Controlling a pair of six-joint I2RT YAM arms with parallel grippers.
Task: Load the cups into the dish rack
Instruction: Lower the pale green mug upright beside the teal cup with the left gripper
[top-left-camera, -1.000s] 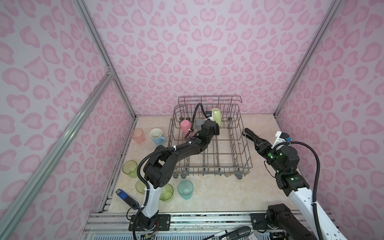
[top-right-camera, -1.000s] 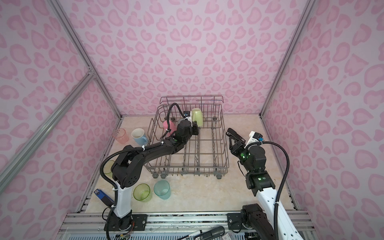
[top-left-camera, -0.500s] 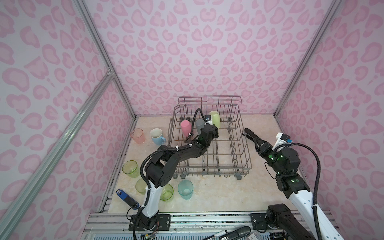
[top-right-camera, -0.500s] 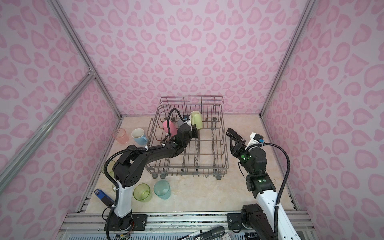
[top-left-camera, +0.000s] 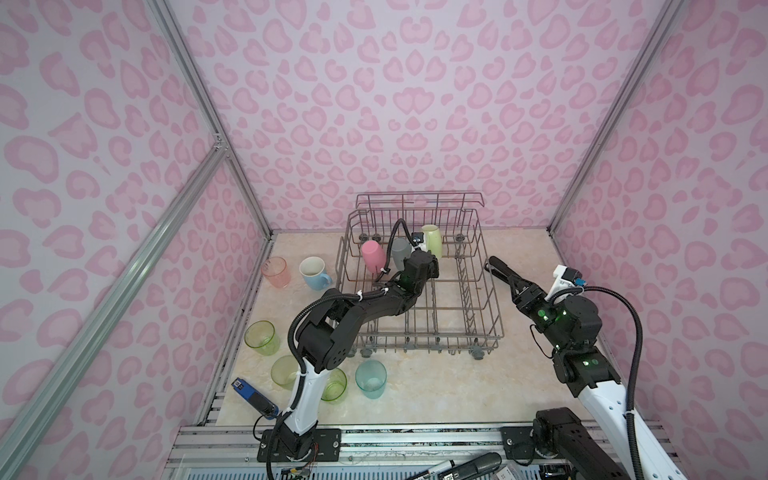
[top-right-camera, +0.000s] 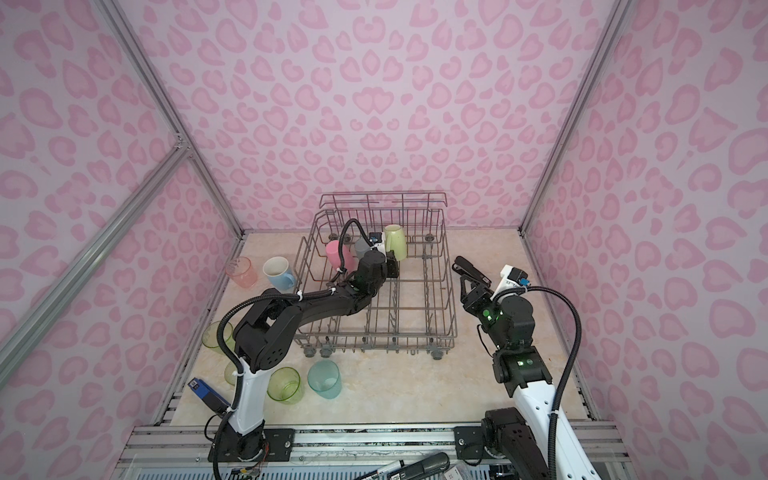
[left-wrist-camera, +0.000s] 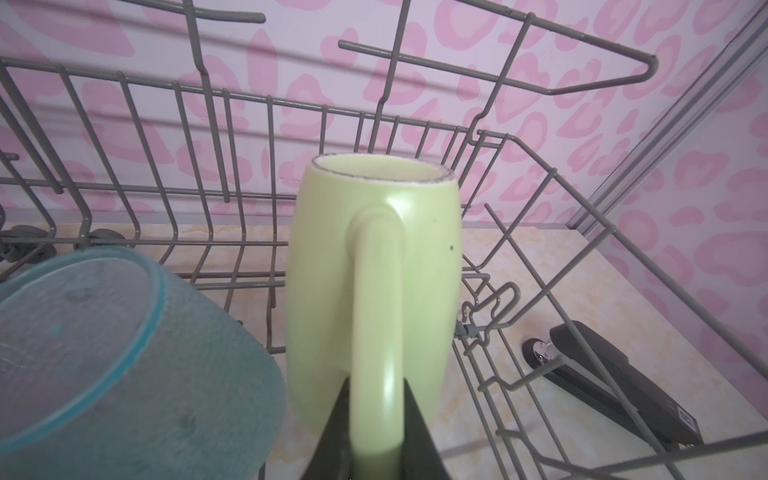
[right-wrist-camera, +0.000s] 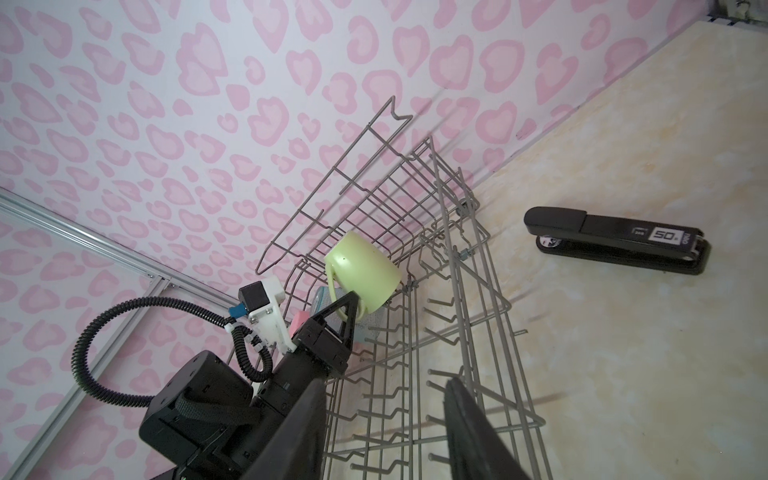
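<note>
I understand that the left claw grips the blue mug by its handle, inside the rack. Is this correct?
Not quite. The mug in the left claw is light green, not blue, as the left wrist view shows. The claw does grip it by its handle, inside the rack.

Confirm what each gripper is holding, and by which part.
Left gripper is shut on the light-green mug, pinching its handle. Right gripper is open, holding nothing.
</note>
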